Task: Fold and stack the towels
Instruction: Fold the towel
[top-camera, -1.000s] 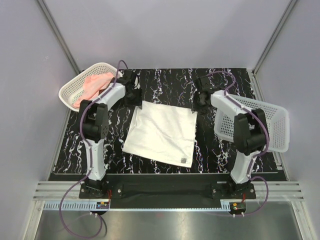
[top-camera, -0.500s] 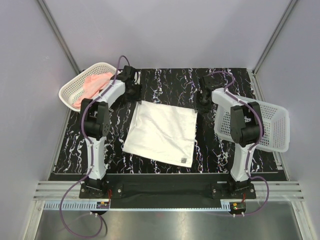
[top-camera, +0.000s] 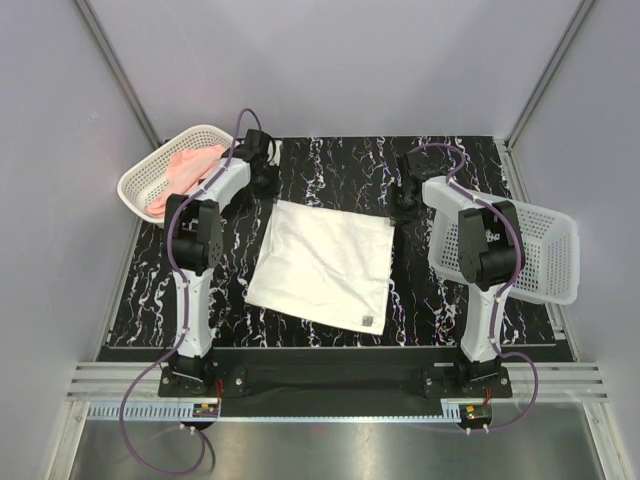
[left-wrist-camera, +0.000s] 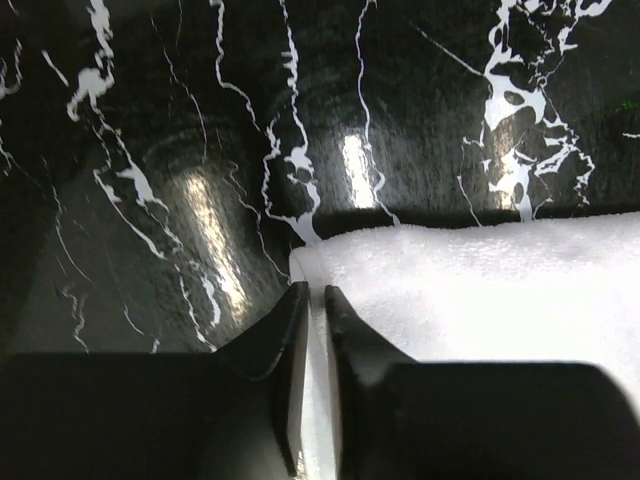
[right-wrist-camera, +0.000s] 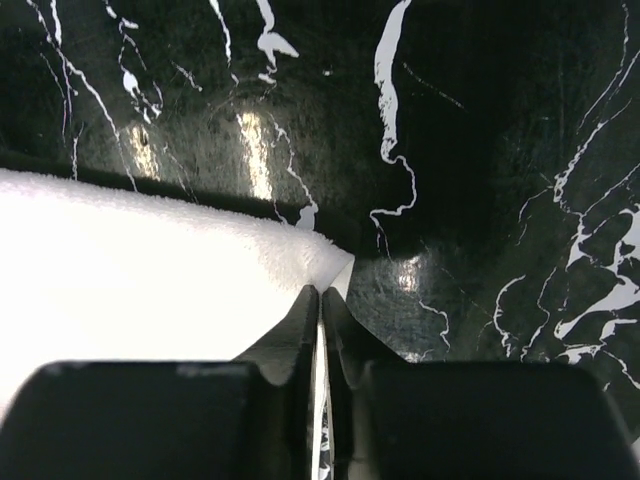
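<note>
A cream-white towel (top-camera: 322, 262) lies spread flat on the black marbled table (top-camera: 330, 165). My left gripper (top-camera: 270, 188) is at its far left corner. In the left wrist view the two dark fingers (left-wrist-camera: 312, 300) stand close together with the white towel's (left-wrist-camera: 480, 285) edge pinched between them. My right gripper (top-camera: 402, 210) is at the far right corner. In the right wrist view its jaws (right-wrist-camera: 321, 297) are shut on the towel's (right-wrist-camera: 150, 270) corner tip. A pale pink towel (top-camera: 187, 166) lies crumpled in the left basket.
A white lattice basket (top-camera: 140, 185) sits tilted at the table's far left and holds the pink towel. A second white lattice basket (top-camera: 530, 250) stands at the right edge, close beside the right arm. Grey walls enclose the table on three sides.
Both grippers have closed on the white towel's far corners. The towel still lies flat where it was.
</note>
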